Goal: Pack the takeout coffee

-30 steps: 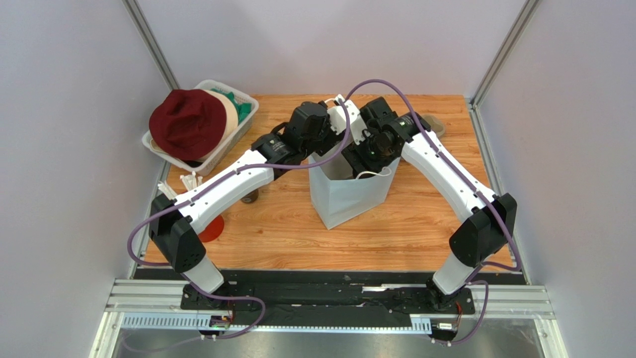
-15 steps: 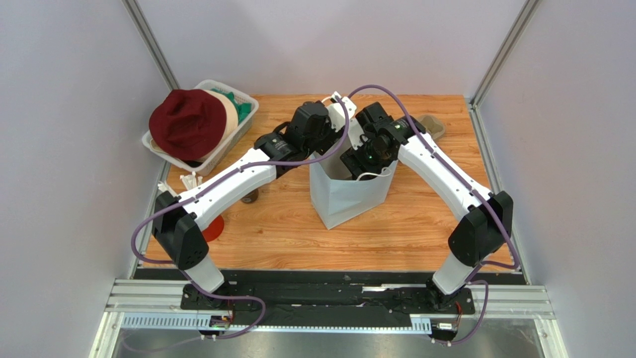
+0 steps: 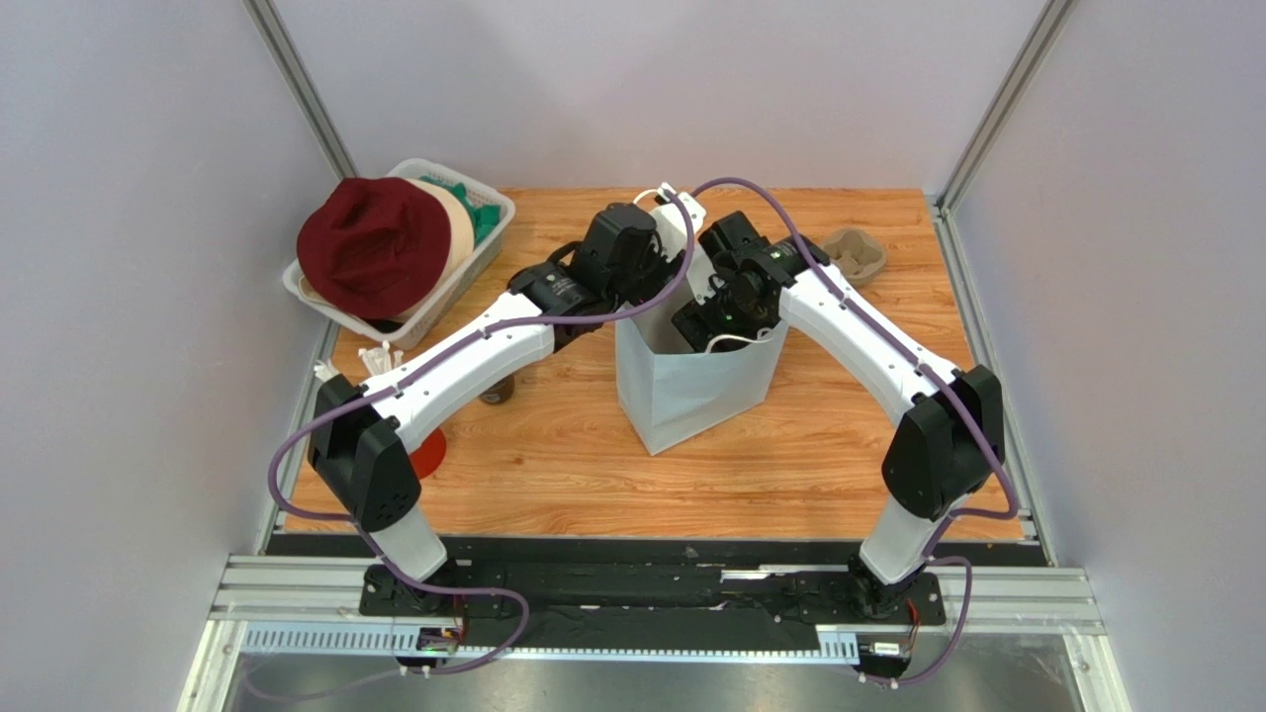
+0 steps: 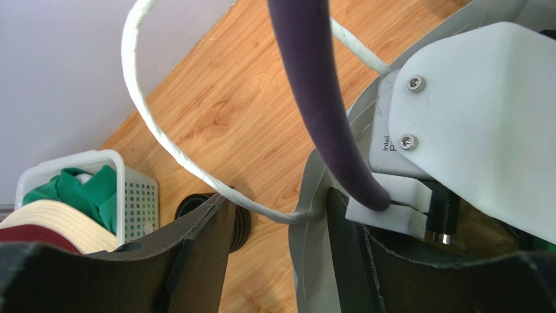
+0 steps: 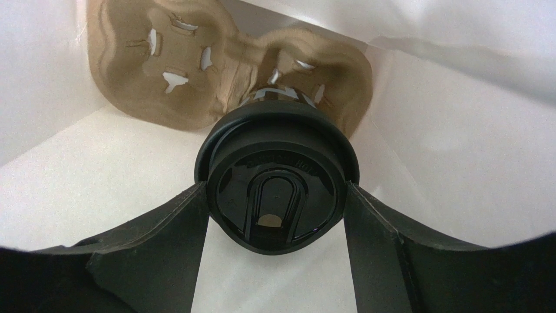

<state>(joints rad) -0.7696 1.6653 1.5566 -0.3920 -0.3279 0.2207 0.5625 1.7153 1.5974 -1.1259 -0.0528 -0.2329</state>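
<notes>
Right pincer (image 5: 275, 189) grips takeout coffee (image 5: 277, 173) at lid, upright over pulp tray (image 5: 163, 72) in paper bag (image 3: 691, 401); left pincer (image 4: 277, 199), wide, straddles rim, likely propping mouth.

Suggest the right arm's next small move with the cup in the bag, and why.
Probably ease the takeout coffee straight down: the right tool grips its lid inside the paper bag, over the pulp tray; whether it is seated is unclear.
</notes>
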